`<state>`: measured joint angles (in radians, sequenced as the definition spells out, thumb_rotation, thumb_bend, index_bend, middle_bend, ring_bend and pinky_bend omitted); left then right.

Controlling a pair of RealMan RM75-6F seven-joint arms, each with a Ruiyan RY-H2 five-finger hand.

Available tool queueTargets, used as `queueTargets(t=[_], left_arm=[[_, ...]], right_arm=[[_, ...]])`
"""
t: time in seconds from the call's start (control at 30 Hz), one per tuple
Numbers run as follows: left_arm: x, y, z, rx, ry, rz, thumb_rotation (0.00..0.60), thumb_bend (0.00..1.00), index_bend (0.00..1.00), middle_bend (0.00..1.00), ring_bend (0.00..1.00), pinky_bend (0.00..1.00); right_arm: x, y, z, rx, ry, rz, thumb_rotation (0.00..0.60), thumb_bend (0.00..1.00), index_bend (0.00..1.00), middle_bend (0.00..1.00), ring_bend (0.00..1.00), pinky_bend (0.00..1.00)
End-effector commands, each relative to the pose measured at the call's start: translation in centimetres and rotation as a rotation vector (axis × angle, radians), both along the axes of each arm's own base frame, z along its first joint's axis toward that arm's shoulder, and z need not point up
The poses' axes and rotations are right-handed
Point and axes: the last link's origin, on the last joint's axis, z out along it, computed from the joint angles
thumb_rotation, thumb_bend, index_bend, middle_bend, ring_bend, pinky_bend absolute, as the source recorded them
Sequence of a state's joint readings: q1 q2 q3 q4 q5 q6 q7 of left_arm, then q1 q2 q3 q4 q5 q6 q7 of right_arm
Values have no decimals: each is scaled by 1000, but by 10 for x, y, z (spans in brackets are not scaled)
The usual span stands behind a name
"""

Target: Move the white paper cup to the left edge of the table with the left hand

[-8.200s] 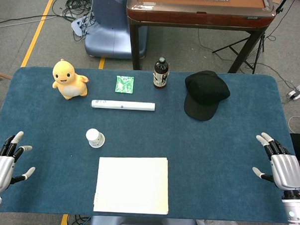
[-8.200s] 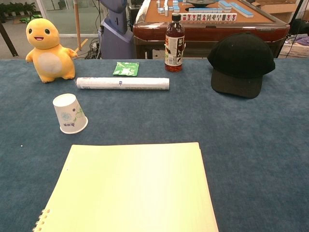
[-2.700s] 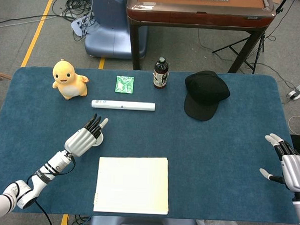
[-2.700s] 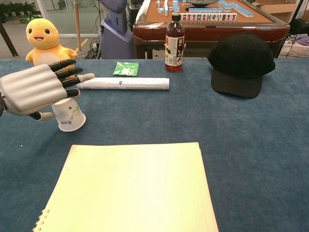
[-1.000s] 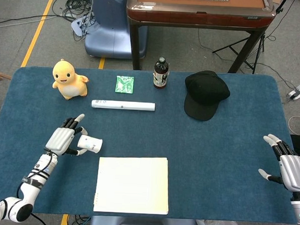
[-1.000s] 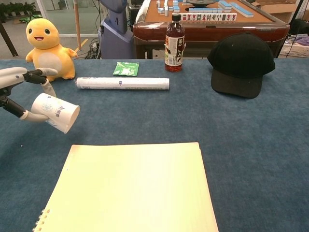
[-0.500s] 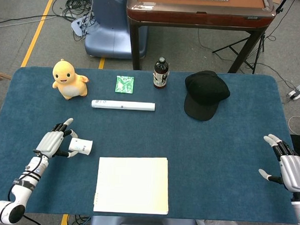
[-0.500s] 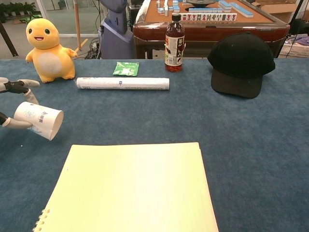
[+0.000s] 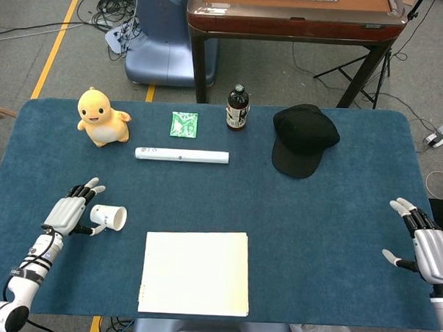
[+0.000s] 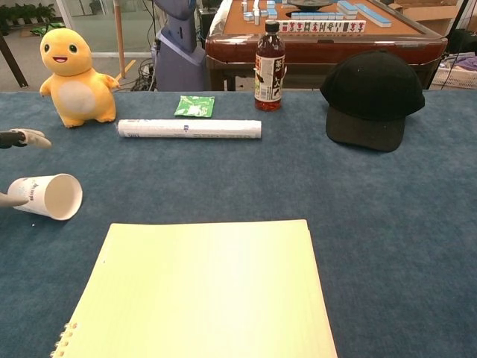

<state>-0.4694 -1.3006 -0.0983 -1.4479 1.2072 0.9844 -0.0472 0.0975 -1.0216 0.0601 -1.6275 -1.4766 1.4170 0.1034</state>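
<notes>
A: Start at the left. What is different from half a second ago?

B: The left hand (image 9: 66,214) has carried the white paper cup (image 9: 109,217) further toward the left side of the table (image 9: 337,215). A second back the cup sat near the notebook's (image 9: 195,272) top left corner; now it is well to the left of it, and in the chest view it sits almost at the frame's left border.

A: Is the hand holding it?

B: I judge no. The cup lies tipped on its side, mouth facing right, base clear of the palm, with fingers (image 10: 22,136) above it and the thumb beneath. So the hand is open at the cup's base end, no longer gripping it.

A: And the task?

B: Well along, not finished. There is bare blue cloth between the hand and the left edge, and the cup is sideways rather than upright. It lies on the cloth.

A: Anything further right?

B: The yellow toy (image 9: 101,117), the rolled paper tube (image 9: 181,155), the bottle (image 9: 237,108) and the black cap (image 9: 302,139) sit where they were. The right hand (image 9: 426,250) hovers at the far right, fingers spread, holding nothing.
</notes>
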Motion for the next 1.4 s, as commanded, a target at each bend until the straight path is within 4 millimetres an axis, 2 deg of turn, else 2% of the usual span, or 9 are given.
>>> queueTargets(t=[0.03,0.43,0.57,0.9,1.4], left_arm=[[1,-3,4,6,21,-15,600,154,110,0,0,0],[24,-1,8,-37,257,-202,600,154,173,0,0,0],[31,-3,6,-24,383,-292,600,154,181,0,0,0],[49,-9,-1,-21,565,-428,600,154,186,0,0,0],[69,-8,-14,-89,707,-396,600,154,193,0,0,0]], right_arm=[[1,2,2,-12,2,3,600,0,152,135,144,372],[2,8,11,-59,5,5,600,0,152,135,144,372],[1,7,13,-59,2,2,600,0,152,136,144,372],[1,7,14,-58,-3,3,600,0,152,136,144,372],[1,6,12,-48,-3,2,600,0,152,136,144,372]])
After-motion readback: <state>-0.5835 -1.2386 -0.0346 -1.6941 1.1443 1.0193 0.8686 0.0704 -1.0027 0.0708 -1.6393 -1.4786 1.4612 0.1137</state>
